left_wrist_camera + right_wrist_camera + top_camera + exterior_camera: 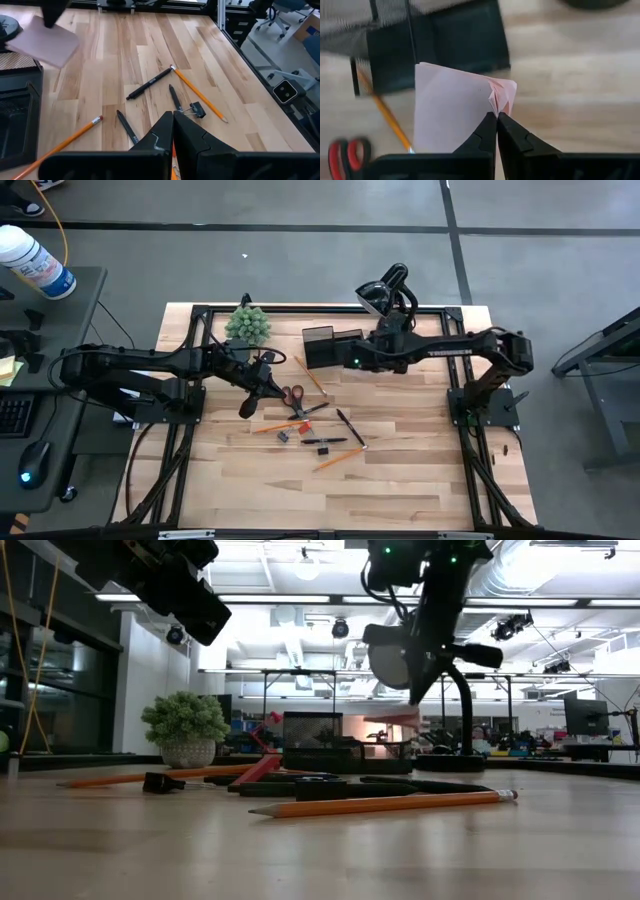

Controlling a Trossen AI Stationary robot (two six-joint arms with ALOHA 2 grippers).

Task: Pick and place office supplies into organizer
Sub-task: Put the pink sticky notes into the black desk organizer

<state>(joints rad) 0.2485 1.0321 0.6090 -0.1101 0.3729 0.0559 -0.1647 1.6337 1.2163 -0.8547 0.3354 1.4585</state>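
My right gripper hangs above the table beside the black organizer, shut on the pink sticky-note pad. The left wrist view shows that pad in the air. My left gripper is shut on nothing and hovers well above the loose supplies. On the table lie the red-handled scissors, orange pencils, black pens and a small binder clip. My right gripper pinches the pink pad by one corner between its two fingers, where the sheets fan apart. The pad is lifted clear of the table and stands out ahead of the fingers over the organizer's edge.
A spiky green plant stands at the far left beside the organizer. A black curved-neck stand rises behind the organizer at the far edge. Another pencil lies just in front of the organizer. Bare wood spreads toward the near edge.
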